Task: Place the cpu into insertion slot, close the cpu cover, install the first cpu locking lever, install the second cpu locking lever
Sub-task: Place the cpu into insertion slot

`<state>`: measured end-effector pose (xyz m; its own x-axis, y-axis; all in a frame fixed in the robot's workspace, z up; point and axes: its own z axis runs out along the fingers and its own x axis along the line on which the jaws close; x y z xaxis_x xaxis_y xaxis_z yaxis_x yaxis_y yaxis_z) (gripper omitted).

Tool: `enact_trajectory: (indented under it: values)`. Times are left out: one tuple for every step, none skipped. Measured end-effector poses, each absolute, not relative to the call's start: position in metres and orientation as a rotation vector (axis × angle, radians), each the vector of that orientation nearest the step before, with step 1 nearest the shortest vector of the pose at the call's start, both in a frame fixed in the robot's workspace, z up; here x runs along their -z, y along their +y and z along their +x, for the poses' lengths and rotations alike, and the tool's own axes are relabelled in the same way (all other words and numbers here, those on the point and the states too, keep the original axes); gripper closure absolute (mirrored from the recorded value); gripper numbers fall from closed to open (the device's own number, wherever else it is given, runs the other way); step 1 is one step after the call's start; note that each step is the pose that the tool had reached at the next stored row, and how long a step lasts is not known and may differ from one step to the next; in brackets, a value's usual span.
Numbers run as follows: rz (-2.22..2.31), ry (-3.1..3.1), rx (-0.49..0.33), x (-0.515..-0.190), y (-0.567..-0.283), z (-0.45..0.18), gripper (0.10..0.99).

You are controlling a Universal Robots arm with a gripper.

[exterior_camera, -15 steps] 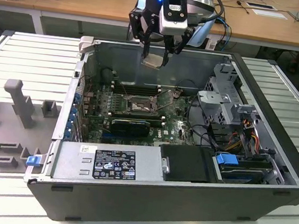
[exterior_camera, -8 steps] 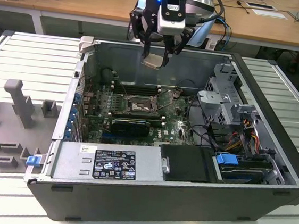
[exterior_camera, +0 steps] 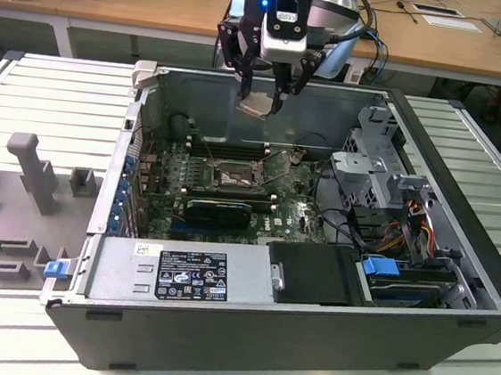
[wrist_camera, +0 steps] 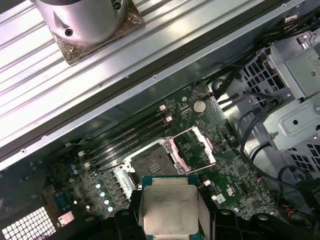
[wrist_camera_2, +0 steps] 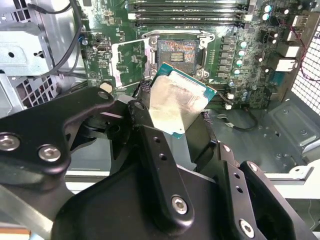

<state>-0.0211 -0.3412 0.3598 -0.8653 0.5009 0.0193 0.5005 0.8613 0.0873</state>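
Your gripper [exterior_camera: 260, 104] pinches the cpu [wrist_camera_2: 177, 102] clear of the empty slot [wrist_camera_2: 178, 52]; cover [wrist_camera_2: 127, 45] open; all four steps are left.

Black gripper [exterior_camera: 261, 105] built of angular, jointed link bars dotted with round silver screws [wrist_camera_2: 179, 204]. Above it sits a silver-white wrist block [exterior_camera: 284, 25] with a small blue light [exterior_camera: 263, 3]. Black cables [exterior_camera: 368, 25] loop alongside. A smooth silver cylindrical arm housing [wrist_camera: 80, 20] carries small dark bolts.

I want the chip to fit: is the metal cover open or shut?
Open. The cpu cover is swung off the insertion slot, whose dark centre shows bare.
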Motion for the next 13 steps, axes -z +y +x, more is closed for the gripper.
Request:
enact_trajectory:
  values:
    - [0.817,3.026,-0.140,-0.3596,-0.3411,-0.0211,0.557]
    - [0.820,3.025,-0.140,-0.3595,-0.3411,-0.0211,0.557]
    - [0.823,3.024,-0.140,-0.3594,-0.3411,-0.0211,0.557]
    - [0.827,3.023,-0.140,-0.3592,-0.3411,-0.0211,0.557]
    - [0.833,3.021,-0.140,-0.3591,-0.3411,-0.0211,0.557]
    - [0.838,3.019,-0.140,-0.3590,-0.3411,-0.0211,0.557]
    - [0.844,3.018,-0.140,-0.3590,-0.3411,-0.0211,0.557]
    - [0.854,3.014,-0.140,-0.3590,-0.3412,-0.0211,0.557]
    - [0.875,3.008,-0.140,-0.3589,-0.3411,-0.0211,0.557]
    - [0.893,3.002,-0.140,-0.3588,-0.3412,-0.0211,0.557]
    - [0.902,2.999,-0.140,-0.3588,-0.3411,-0.0211,0.557]
    - [0.912,2.996,-0.140,-0.3588,-0.3411,-0.0211,0.557]
    - [0.930,2.989,-0.140,-0.3587,-0.3411,-0.0211,0.557]
